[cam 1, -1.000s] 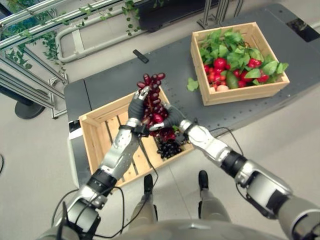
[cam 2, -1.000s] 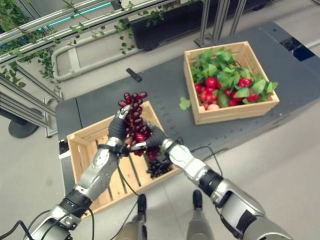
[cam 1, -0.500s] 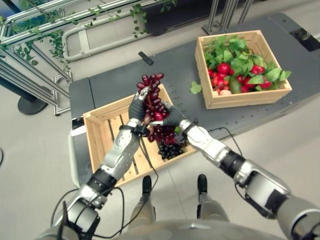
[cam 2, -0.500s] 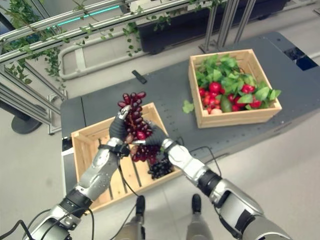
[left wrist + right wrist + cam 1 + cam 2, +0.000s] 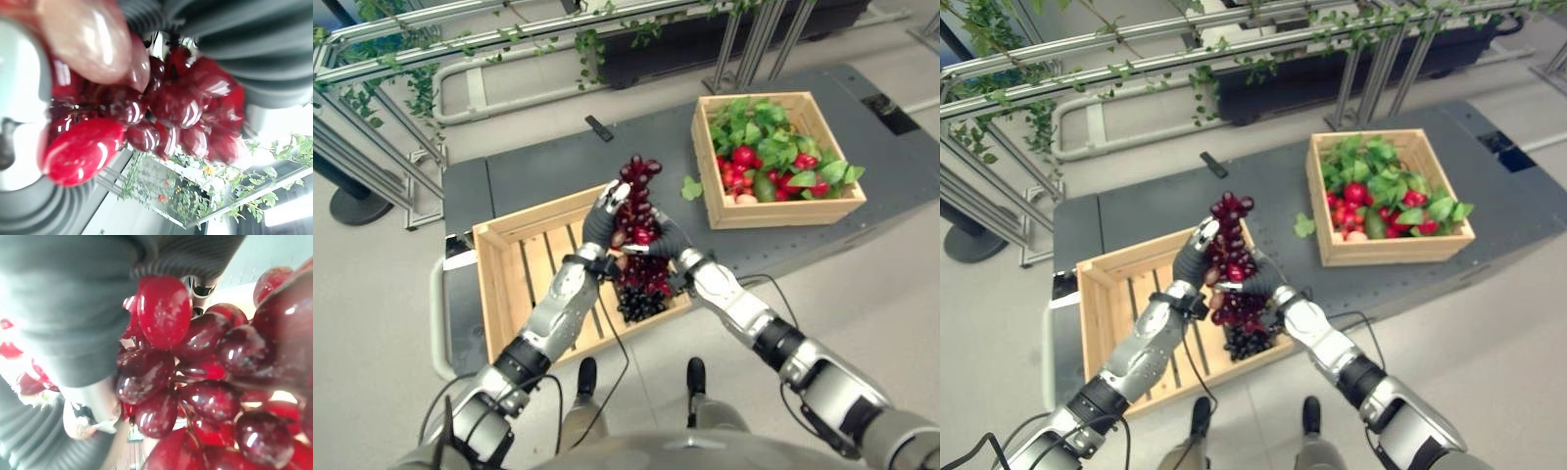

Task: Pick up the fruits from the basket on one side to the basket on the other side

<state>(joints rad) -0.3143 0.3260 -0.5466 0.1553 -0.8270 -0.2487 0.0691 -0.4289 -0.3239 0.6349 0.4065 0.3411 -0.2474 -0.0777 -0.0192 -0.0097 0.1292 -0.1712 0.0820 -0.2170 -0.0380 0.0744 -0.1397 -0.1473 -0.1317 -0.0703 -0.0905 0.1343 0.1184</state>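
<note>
Dark red grapes (image 5: pixel 634 227) hang in 1 long bunch, held up over the near wooden crate (image 5: pixel 505 277), with its long axis close to upright and its top toward the far side of the desk (image 5: pixel 548 166). Both the left hand (image 5: pixel 599 219) and the right hand (image 5: pixel 666 243) have fingers curled round the bunch, likely sharing it for a handover toward the leafy crate (image 5: pixel 774 201). Black grapes (image 5: pixel 636 302) lie below.
</note>
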